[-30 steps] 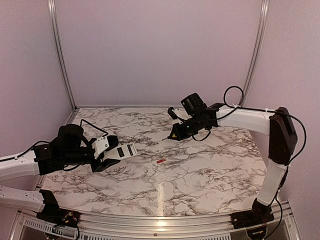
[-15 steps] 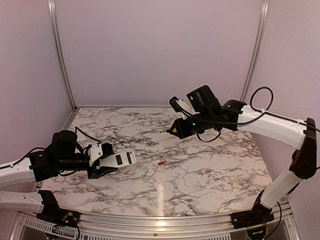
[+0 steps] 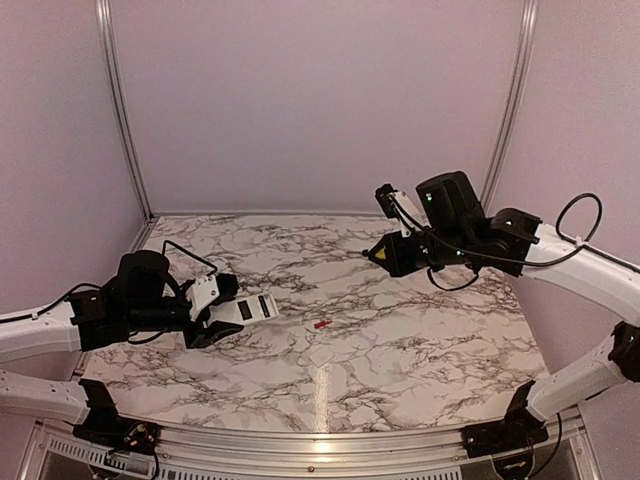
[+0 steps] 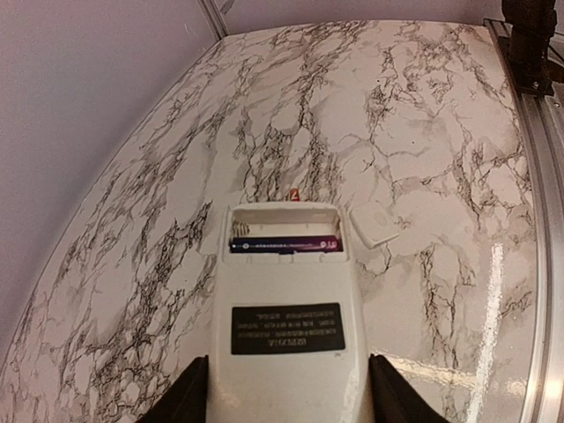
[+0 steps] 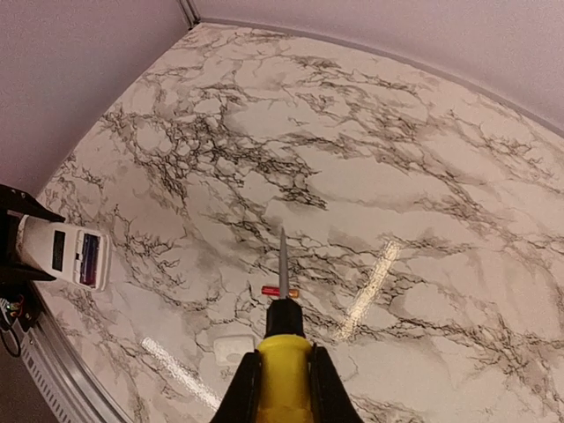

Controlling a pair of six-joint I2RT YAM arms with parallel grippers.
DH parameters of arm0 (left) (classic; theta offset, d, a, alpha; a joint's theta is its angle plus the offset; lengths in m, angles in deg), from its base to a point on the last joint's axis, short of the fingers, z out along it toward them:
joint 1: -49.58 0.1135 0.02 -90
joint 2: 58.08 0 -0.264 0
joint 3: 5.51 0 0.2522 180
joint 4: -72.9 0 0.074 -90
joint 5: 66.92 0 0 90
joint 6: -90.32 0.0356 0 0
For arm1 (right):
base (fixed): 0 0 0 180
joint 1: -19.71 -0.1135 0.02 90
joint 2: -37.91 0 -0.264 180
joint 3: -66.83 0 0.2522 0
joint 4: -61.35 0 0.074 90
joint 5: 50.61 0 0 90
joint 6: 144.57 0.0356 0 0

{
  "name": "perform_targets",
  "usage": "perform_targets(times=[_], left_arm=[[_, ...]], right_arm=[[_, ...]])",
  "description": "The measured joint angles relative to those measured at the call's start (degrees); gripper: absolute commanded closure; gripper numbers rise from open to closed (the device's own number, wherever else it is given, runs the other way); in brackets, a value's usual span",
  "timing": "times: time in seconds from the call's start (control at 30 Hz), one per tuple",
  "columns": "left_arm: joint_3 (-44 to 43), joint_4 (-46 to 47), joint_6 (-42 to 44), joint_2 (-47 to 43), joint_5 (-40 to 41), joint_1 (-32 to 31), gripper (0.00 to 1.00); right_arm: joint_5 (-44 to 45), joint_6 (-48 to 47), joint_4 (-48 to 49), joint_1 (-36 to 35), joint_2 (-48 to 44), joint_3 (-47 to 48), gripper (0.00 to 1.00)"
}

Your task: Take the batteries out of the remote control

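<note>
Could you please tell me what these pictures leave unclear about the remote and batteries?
- Remote control button face: turned away in the left wrist view; only its back shows.
- Label print on its back: too small to read.
- Red battery: mostly hidden behind the remote's far end there; tiny in the top view.
- Left pincer grip: cut off by the bottom edge.

Open remote (image 4: 286, 352), dark battery (image 4: 286, 244) inside

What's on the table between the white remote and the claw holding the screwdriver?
A red battery, lying loose, with a white cover beside it; the top view shows both.
</note>
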Motion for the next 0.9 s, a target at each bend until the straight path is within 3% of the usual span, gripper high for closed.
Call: perform_targets(times=[0.2, 0.43, 0.9], left_arm=[[-3.69, 0.72, 0.2, 4.96, 1.03, -0.85, 1.0], [-8.35, 1.99, 2.27, 11.98, 1.27, -1.11, 1.0], [-13.16, 4.22, 3.34, 20.02, -1.7, -2.69, 1.0]], right_arm=[[0.7, 1.03, -2.16, 0.72, -1.33, -1.25, 1.0], [-1.46, 3.87, -2.12, 6.67, -7.39, -7.06, 1.0], [-18.03, 5.79, 0.24, 7.34, -9.92, -7.98, 1.0]])
